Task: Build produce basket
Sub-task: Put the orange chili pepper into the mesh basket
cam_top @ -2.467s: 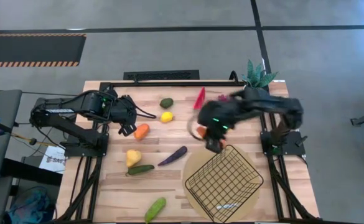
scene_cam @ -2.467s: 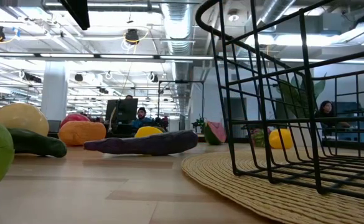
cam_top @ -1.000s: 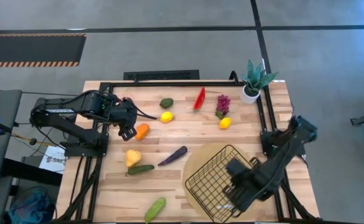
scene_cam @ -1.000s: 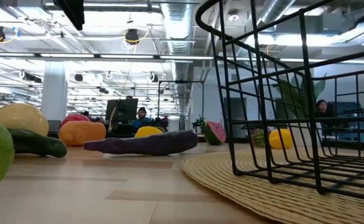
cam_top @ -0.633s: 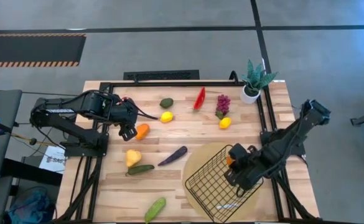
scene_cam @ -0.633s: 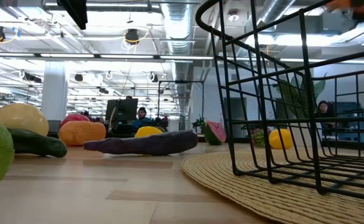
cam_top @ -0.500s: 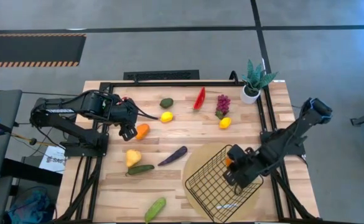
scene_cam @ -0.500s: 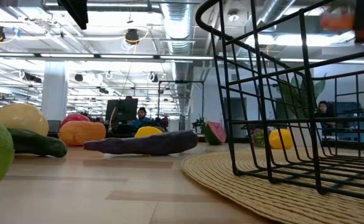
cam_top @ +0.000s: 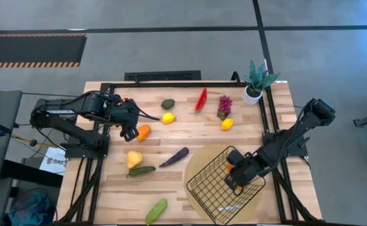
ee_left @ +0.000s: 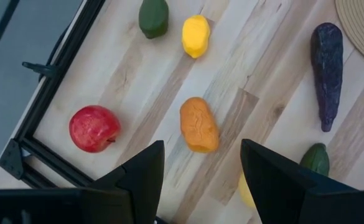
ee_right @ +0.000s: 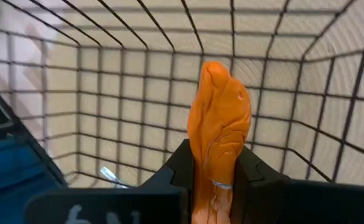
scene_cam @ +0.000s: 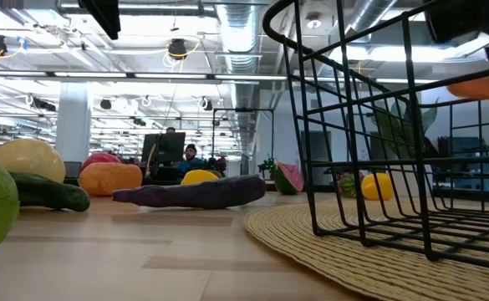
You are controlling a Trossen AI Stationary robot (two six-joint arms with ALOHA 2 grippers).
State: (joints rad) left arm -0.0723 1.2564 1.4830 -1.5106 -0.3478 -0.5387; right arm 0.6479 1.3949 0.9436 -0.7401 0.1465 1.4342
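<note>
My right gripper (cam_top: 233, 177) sits over the black wire basket (cam_top: 216, 194) at lower right of the high view, fingers clamped on an orange carrot (ee_right: 219, 134) — in the right wrist view the carrot points down into the mesh, above the basket floor, not resting on it. The basket stands on the round tan mat (cam_top: 199, 164). My left gripper (cam_top: 128, 130) hovers at mid-left of the high view, fingers spread and empty, just beside the orange fruit (ee_left: 198, 124). Loose on the wooden table (cam_top: 183, 135): red apple (ee_left: 93, 128), lemon (ee_left: 195, 35), avocado (ee_left: 153, 17), aubergine (cam_top: 174, 157), pear (cam_top: 133, 158), two cucumbers (cam_top: 142, 171) (cam_top: 156, 211), watermelon slice (cam_top: 201, 98), grapes (cam_top: 224, 105), a second lemon (cam_top: 226, 123) — all well apart from the basket.
</note>
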